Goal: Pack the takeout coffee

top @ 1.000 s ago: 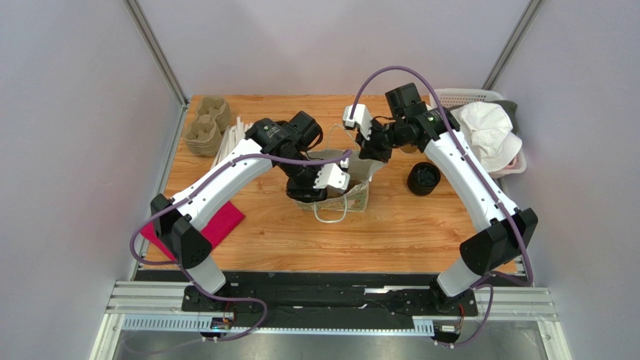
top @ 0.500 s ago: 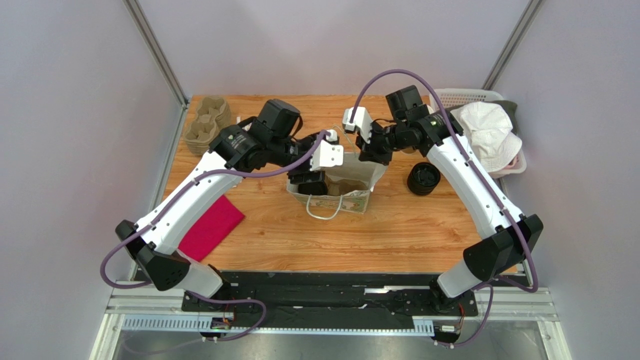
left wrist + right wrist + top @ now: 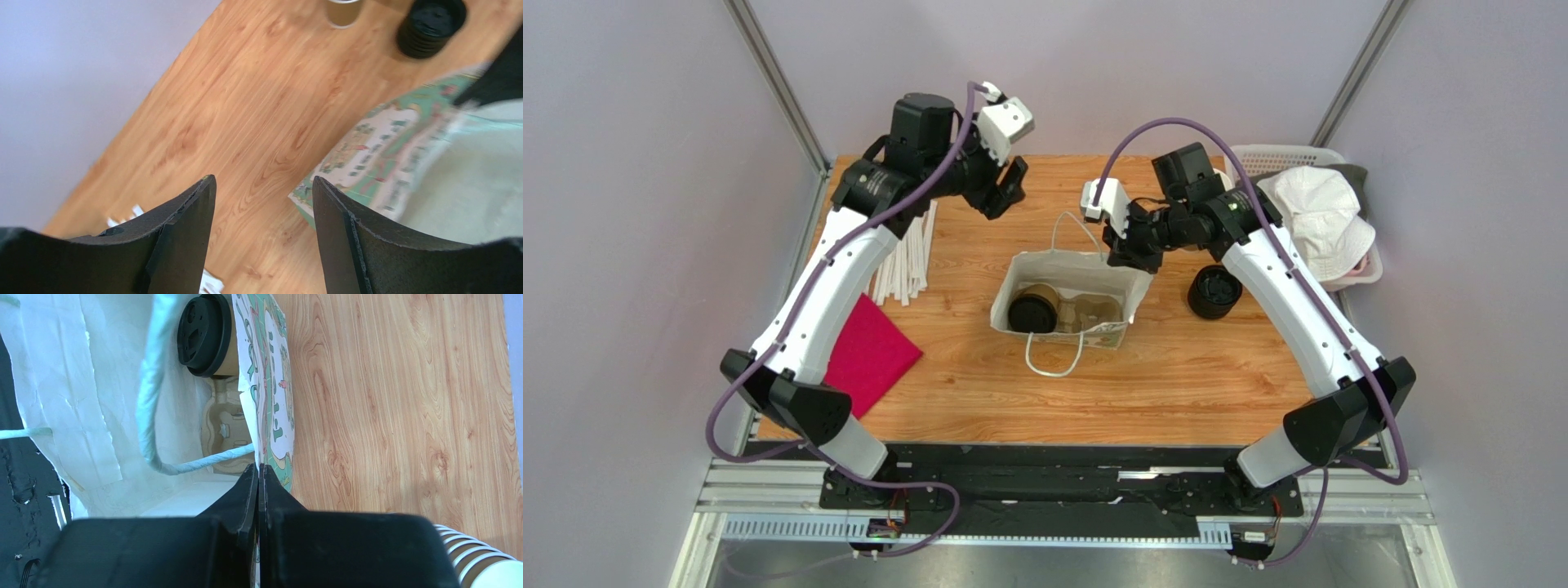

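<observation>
Takeout coffee down inside the paper bag, just left of centre in the overhead frame, tipped over, black lid towards the robot's side. In the right wrist view, upper left of the frame, the same cup against the bag's printed wall, next to a pulp cup carrier on the bag floor. Seated in a well of it or merely beside it: hard to tell from this angle.

Right pincer pressed together on the bag's top edge, at the right end of the mouth. Judged purpose: keeping the mouth spread and the bag from tipping or sliding on the table.

Left pincer high at the upper left of the overhead frame, well apart from the bag, fingers spread, nothing between them. In its own view, only bare table and a corner of the bag in the gap. Judged reason: cup already in place, so no cause to hover over the opening.

Packing as good as done; bag mouth not yet closed.
</observation>
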You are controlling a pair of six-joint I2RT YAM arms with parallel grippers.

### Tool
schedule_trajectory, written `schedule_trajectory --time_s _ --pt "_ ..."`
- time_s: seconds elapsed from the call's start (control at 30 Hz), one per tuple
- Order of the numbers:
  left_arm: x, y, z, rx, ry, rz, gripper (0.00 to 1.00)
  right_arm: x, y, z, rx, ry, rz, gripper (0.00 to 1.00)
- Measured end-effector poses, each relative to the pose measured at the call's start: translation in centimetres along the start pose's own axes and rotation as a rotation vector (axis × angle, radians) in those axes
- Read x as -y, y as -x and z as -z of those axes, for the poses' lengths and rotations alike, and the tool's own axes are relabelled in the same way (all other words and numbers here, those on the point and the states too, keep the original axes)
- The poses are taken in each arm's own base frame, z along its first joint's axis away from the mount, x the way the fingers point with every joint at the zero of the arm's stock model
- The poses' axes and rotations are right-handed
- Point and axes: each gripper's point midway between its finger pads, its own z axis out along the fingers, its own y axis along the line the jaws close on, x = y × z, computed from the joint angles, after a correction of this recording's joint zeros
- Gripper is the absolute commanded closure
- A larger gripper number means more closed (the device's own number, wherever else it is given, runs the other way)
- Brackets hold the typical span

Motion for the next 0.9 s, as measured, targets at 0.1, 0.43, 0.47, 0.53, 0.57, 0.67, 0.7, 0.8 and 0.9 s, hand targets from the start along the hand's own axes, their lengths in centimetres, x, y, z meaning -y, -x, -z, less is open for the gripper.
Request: schedule_trajectory --time_s 0.1,0.43,0.47,0.53,0.57,0.67,0.7,0.8,0.9 --pt "-2.6 -2.3 -1.0 -0.061 0.068 0.126 0.33 -0.2 0.2 0.2 0.003 0.0 0.003 1.0" --pt "-5.1 -12.6 -3.2 -0.332 0.149 0.494 0.38 -0.7 0.4 0.7 0.01 -0.001 0.011 1.0" --pt "-5.4 -13.8 -3.3 -0.361 0.159 0.529 0.38 -0.8 0.5 0.7 0.01 0.0 0.013 1.0" --pt "-5.8 -16.1 -3.6 -0.424 0.181 0.584 0.39 -0.8 0.5 0.8 0.011 -0.002 0.014 1.0" --pt "-5.9 -17.3 -3.7 -0.458 0.191 0.606 0.4 -0.8 0.5 0.8 0.01 -0.003 0.014 1.0" --pt "-6.4 -20.6 -4.2 -0.56 0.221 0.657 0.41 -0.7 0.3 0.7 0.0 -0.009 0.009 1.0" --pt "-6.5 -21.7 -4.4 -0.59 0.232 0.67 0.41 -0.7 0.3 0.6 -0.005 -0.01 0.006 1.0" --pt "-7.0 -24.6 -4.8 -0.669 0.254 0.699 0.42 -0.1 0.1 0.2 -0.028 -0.009 -0.005 1.0" --pt "-7.5 -26.2 -5.1 -0.712 0.27 0.716 0.44 0.5 -0.1 -0.4 -0.049 -0.007 -0.014 1.0"
